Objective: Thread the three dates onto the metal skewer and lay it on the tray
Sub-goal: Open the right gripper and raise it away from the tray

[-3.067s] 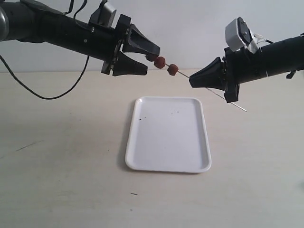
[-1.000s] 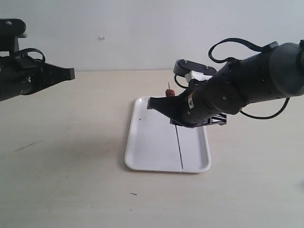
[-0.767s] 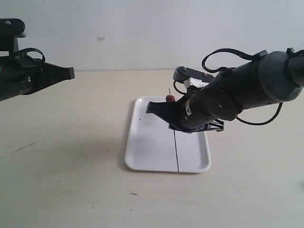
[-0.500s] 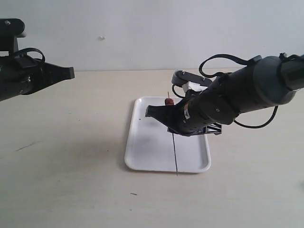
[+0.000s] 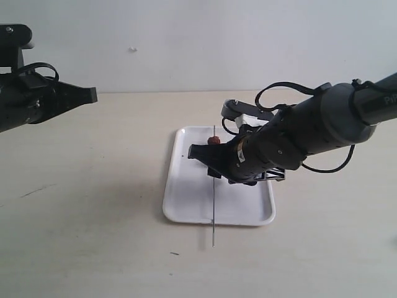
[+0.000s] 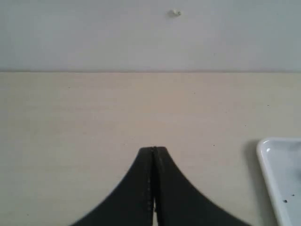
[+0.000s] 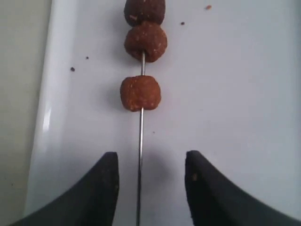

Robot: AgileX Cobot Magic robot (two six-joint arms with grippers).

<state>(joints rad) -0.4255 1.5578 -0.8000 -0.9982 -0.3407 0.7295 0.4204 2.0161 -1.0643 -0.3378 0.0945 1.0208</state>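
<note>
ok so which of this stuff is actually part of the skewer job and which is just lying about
Part of the job: three dates, metal skewer through them, tray, right gripper (open above the skewer).
Just there: left gripper (shut, off to the side), small dark mark on the table, pale speck on the wall.

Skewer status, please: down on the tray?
Right jaws open, straddling skewer, not touching. Left jaws shut, aside. Three dates threaded, skewer lying on tray, end overhanging rim.

Beige table [image 5: 93,217], plain white wall [image 5: 186,43]
</note>
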